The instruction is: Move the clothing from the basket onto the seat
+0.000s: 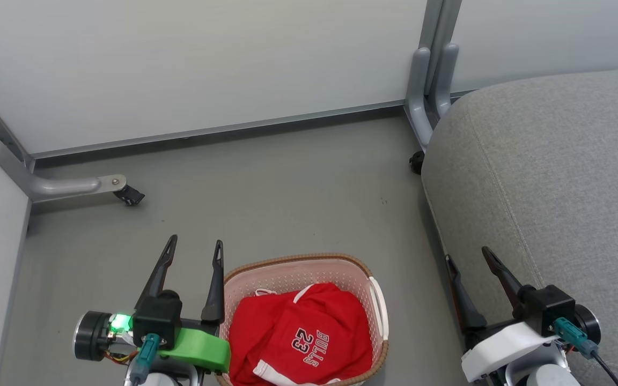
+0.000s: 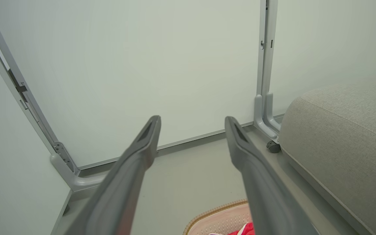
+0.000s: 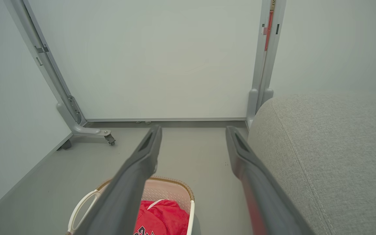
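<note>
**1. Grippers**
- Left gripper [image 1: 195, 242]: its two fingers [image 1: 215, 289] are spread with a clear gap and hold nothing. The tips point away from the robot. The gripper hangs just beside the left wall of the basket [image 1: 298, 258]. In the left wrist view the left gripper [image 2: 192, 120] frames bare floor and a wall panel.
- Right gripper [image 1: 466, 254]: its two fingers are likewise spread and hold nothing. It sits at the near edge of the seat [image 1: 556, 177], to the right of the basket. In the right wrist view the right gripper [image 3: 193, 129] points toward the far wall.

**2. Container and contents**
- One basket stands on the floor [image 1: 287, 198] between the two grippers. Its near end is cut off by the lower edge of the head view, so its long axis cannot be told.
- One white handle [image 1: 379, 308] shows on its right side.
- The clothing [image 1: 298, 332] lies inside the basket as a crumpled red heap with white trim. It fills most of the interior and rises to about rim level.
- Whether the heap is one garment or two cannot be told.

**3. Orientation**
- The white-outlined "BULLS 23" lettering faces up. In the head view it reads upside down and runs on a slant.
- The seat's stitched seam runs from far to near.

**4. Surroundings**
- One seat stands right of the basket, apart from it.
- The pale wall panels [image 1: 207, 64] stand on grey feet. Two casters show: one at the left [image 1: 129, 195] and one beside the seat [image 1: 416, 161].
</note>
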Tool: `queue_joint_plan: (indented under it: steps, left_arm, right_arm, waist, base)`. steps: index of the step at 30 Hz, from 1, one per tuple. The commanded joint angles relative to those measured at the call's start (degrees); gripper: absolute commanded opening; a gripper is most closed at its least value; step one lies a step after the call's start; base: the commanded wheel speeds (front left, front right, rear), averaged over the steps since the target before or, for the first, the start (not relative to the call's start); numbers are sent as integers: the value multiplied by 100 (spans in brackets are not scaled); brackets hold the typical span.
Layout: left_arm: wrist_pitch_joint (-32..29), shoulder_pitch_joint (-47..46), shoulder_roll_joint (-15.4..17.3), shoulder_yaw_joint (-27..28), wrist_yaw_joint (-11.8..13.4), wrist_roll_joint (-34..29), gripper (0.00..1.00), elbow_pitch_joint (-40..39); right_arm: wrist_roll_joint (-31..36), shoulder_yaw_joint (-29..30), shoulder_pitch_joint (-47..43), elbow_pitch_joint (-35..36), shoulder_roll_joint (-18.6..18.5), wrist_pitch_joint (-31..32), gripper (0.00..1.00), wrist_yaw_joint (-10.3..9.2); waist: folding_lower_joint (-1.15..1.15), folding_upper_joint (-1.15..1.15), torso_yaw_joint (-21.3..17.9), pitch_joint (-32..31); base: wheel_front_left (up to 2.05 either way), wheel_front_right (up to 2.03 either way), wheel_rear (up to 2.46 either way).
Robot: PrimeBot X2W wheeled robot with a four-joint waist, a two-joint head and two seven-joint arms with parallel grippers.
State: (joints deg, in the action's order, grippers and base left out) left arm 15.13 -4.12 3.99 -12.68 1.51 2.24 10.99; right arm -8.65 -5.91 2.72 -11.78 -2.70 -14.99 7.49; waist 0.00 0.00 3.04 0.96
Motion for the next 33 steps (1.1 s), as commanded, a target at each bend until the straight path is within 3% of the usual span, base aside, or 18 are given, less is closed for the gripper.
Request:
queue_joint_plan:
  steps: [1, 12, 19, 33]
  left_arm:
    - [4, -24, 17, 12, 9, -41, 100, 7]
    - [4, -75, 8, 35, -48, 19, 100, 29]
    - [3, -415, 63, -72, -257, -38, 100, 199]
    - [3, -1659, 298, -359, -694, -153, 100, 1037]
  right_arm:
    - [-3, 14, -4, -22, -34, -29, 100, 0]
    - [-1, -5, 54, -52, -34, -30, 100, 0]
    - [30, -13, 184, 63, -33, -29, 100, -1]
    - [-99, -143, 805, 397, -28, -29, 100, -1]
  waist:
    - [0, 0, 2, 1]
    - [0, 0, -33, 86]
    - [0, 0, -182, 338]
    - [0, 0, -1020, 1520]
  base:
    - [0, 0, 0]
    - [0, 0, 0]
    - [0, 0, 0]
    - [0, 0, 0]
